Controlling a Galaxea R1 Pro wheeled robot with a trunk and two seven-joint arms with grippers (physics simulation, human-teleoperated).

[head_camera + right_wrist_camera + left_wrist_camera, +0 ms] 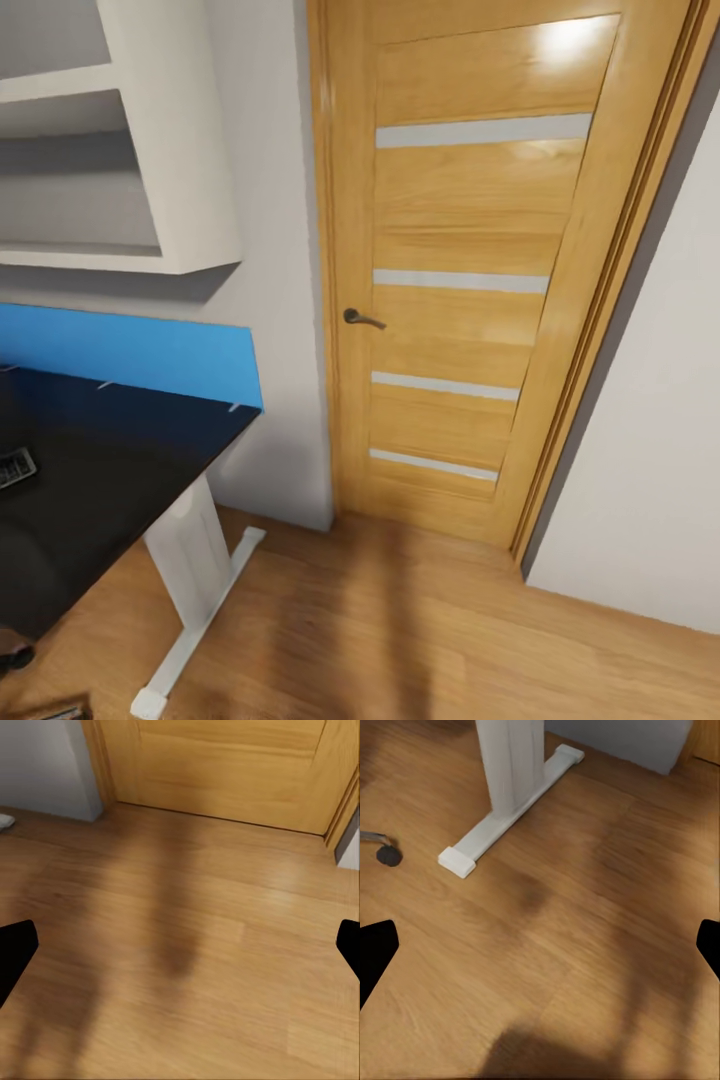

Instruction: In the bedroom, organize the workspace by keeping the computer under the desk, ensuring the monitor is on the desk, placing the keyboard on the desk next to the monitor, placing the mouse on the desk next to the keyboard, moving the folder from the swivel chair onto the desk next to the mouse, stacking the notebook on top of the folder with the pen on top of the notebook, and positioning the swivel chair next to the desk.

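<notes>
The black top of the desk [100, 490] fills the head view's lower left, and a corner of the keyboard [14, 467] lies on it at the picture's edge. The desk's white leg [195, 560] and its foot [487, 832] stand on the wood floor. A black caster on a metal spoke [388, 855], from the swivel chair's base, sits beside that foot. My left gripper [540, 952] hangs open over bare floor. My right gripper [180, 952] is also open, above the floor in front of the door. Nothing lies between either pair of fingers.
The bedroom's wooden door [470, 280] with frosted strips is closed straight ahead, its dark handle [362, 319] on the left side. A blue flat panel [130, 350] stands behind the desk, under a white wall shelf [120, 150]. Pale walls flank the door.
</notes>
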